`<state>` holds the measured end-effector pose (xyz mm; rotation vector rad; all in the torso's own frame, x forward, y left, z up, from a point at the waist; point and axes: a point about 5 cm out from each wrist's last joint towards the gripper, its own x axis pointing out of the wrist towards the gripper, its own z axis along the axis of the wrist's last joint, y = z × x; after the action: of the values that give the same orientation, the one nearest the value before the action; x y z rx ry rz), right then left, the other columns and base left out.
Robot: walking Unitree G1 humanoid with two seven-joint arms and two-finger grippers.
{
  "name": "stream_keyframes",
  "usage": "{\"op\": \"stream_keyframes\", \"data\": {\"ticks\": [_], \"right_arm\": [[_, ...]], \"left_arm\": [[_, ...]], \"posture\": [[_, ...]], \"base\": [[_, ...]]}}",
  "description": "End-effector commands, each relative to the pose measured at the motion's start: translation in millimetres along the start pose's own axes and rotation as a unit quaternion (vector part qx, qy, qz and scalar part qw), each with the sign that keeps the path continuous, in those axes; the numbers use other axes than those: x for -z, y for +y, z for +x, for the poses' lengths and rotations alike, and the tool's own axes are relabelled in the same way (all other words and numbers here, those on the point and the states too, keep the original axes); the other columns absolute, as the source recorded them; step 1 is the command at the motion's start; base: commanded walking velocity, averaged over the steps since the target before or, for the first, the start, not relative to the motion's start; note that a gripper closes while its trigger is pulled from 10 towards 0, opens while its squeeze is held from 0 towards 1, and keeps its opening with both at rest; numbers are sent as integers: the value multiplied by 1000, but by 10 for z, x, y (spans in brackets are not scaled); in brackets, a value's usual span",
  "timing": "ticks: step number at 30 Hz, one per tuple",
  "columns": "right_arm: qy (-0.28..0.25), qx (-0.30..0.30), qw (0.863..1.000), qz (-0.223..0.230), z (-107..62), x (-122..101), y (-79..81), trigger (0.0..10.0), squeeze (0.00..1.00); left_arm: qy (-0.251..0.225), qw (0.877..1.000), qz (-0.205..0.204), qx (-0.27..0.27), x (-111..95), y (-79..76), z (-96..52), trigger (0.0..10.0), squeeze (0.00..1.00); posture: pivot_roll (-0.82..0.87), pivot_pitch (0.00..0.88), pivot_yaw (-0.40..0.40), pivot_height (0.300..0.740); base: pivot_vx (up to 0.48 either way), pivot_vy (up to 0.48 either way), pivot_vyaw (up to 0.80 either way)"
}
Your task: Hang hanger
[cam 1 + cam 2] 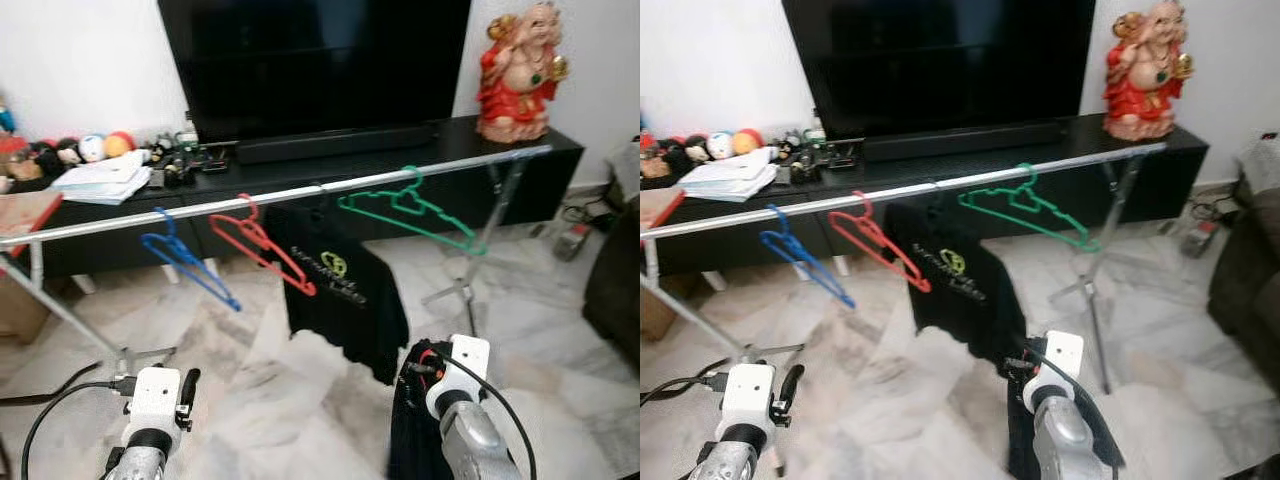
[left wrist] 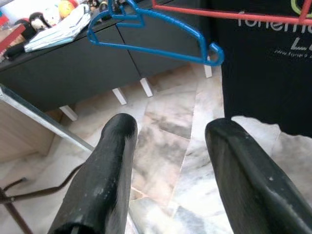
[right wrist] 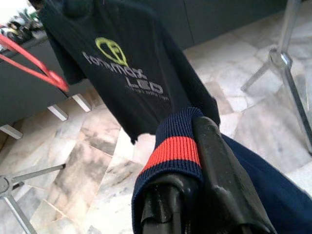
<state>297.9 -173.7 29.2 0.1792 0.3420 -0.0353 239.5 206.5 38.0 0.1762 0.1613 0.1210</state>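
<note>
A metal clothes rail [image 1: 300, 193] runs across the room in front of me. On it hang a blue hanger [image 1: 185, 262], a red hanger [image 1: 262, 245], a black printed T-shirt [image 1: 340, 290] and a green hanger [image 1: 410, 210]. My right gripper [image 3: 195, 161] is low, below the T-shirt, and shut on a navy garment [image 1: 408, 430] with a red-striped ribbed band [image 3: 173, 151]. The cloth drapes over its fingers and hangs down. My left gripper [image 2: 168, 129] is open and holds nothing. It sits low at the left, under the blue hanger [image 2: 146, 29].
Behind the rail stands a black TV cabinet [image 1: 520, 150] with a large TV [image 1: 320, 60], a red figurine [image 1: 517, 72], toys and papers [image 1: 100, 180]. The rail's legs [image 1: 465, 290] stand on the marble floor. A dark sofa [image 1: 615, 280] is at the right.
</note>
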Motion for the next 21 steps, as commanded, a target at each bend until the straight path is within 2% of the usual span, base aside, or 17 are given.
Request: {"op": "stream_keyframes", "data": {"ticks": [1,9,13,21], "right_arm": [[-3,2,1000,-1,7,-5,5,10000,0],[-7,-1,1000,-14,31,-32,16,10000,0],[-9,0,1000,-16,43,-49,7,10000,0],[-21,-8,998,-58,61,-171,-32,10000,0]], "left_arm": [[1,1000,-3,-8,-20,55,7,10000,0],[10,997,-76,-19,-25,55,29,10000,0],[12,997,-79,-23,-34,56,45,10000,0],[25,995,-100,-17,-2,-57,97,10000,0]], "posture": [[-16,0,112,740],[-16,0,108,740],[-19,0,101,740],[-51,0,61,740]], "base": [[0,0,0],[0,0,0],[0,0,0],[0,0,0]]}}
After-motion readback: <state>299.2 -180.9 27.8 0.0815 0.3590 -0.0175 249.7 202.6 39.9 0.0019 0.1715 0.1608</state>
